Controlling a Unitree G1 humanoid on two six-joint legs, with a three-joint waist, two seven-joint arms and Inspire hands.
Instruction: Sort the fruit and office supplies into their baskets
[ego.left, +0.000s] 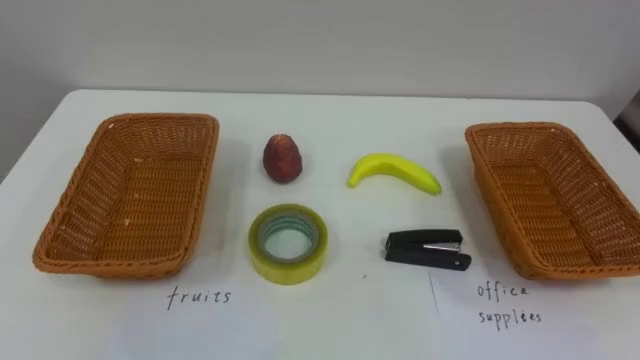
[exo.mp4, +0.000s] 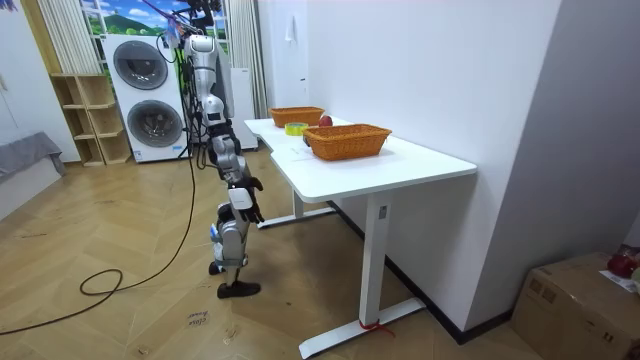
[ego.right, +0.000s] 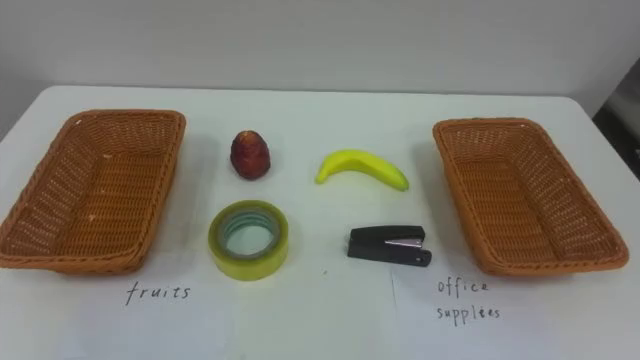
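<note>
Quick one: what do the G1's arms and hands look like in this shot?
In the room view, the arm on the camera's side looks like silver-grey segments with black joints. It ends in a dark right hand with what seems to be a pale patch at its back. There are no sleeves or covers, and any markings are too small to read.

This looks like a room in a home. Two white washing machines stand stacked at the far left, beside an open light wooden shelf. The brown wooden floor has a zigzag pattern.
</note>
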